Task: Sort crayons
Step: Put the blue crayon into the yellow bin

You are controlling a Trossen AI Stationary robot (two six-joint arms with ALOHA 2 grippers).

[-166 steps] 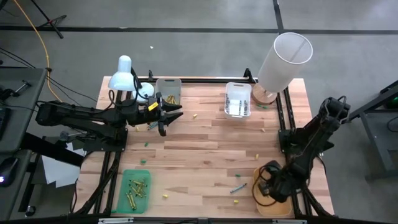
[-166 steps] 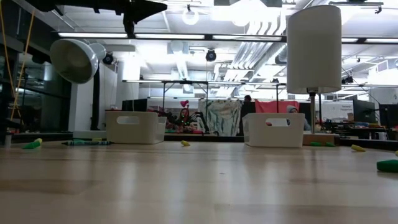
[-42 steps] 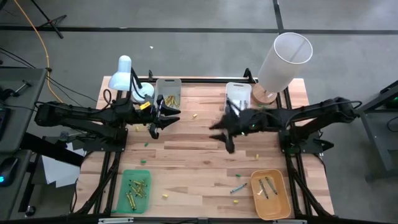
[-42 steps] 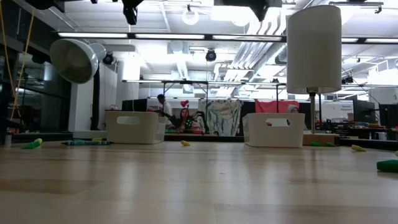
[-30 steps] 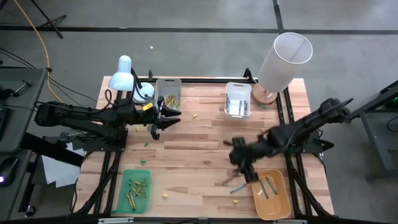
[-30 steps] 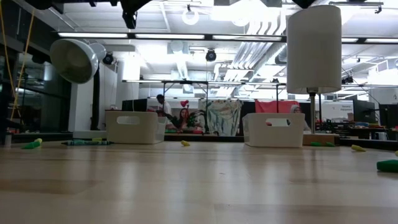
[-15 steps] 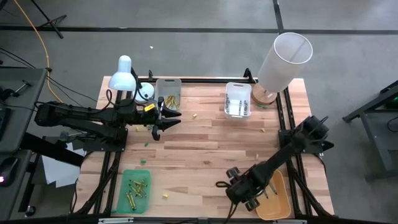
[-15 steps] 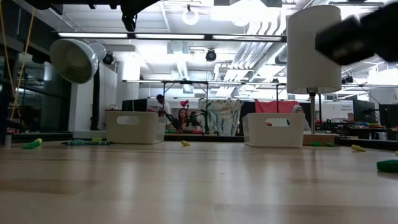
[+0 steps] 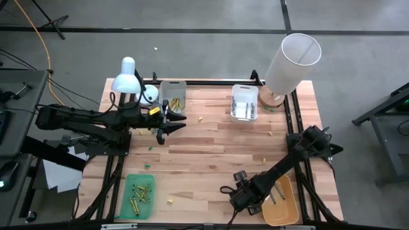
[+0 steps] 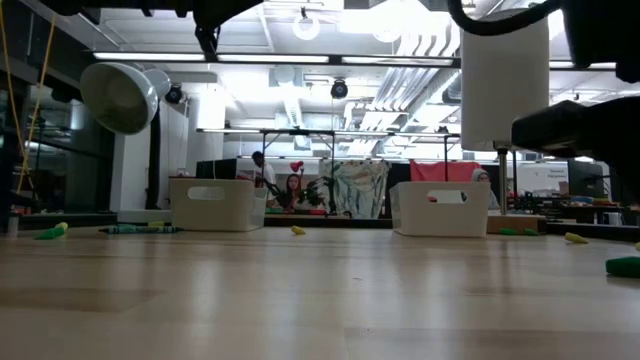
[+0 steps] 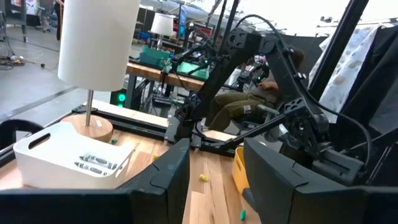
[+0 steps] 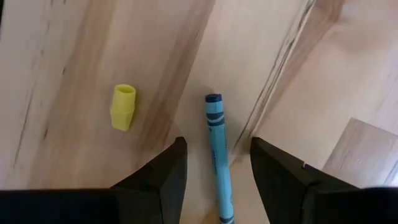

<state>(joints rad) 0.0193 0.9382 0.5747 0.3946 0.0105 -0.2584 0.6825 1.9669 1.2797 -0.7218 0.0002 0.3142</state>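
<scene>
Since a second ago we are swinging the right gripper (image 12: pixel 214 171) down to the lower middle of the high view; its fingers are standing apart astride the blue crayon (image 12: pixel 217 158). We are judging it light, stiff and prone to rolling, best pinched mid-shaft. Its lower end is being cut off. The left gripper (image 9: pixel 167 124), open, is waiting upper left.

A blue-teal crayon (image 12: pixel 217 163) and a yellow stub (image 12: pixel 122 107) lie on the pale striped wood table (image 9: pixel 211 153). Trays: green (image 9: pixel 128 198), orange (image 9: pixel 287 207), white (image 9: pixel 245 102). White lampshade (image 9: pixel 291 61).
</scene>
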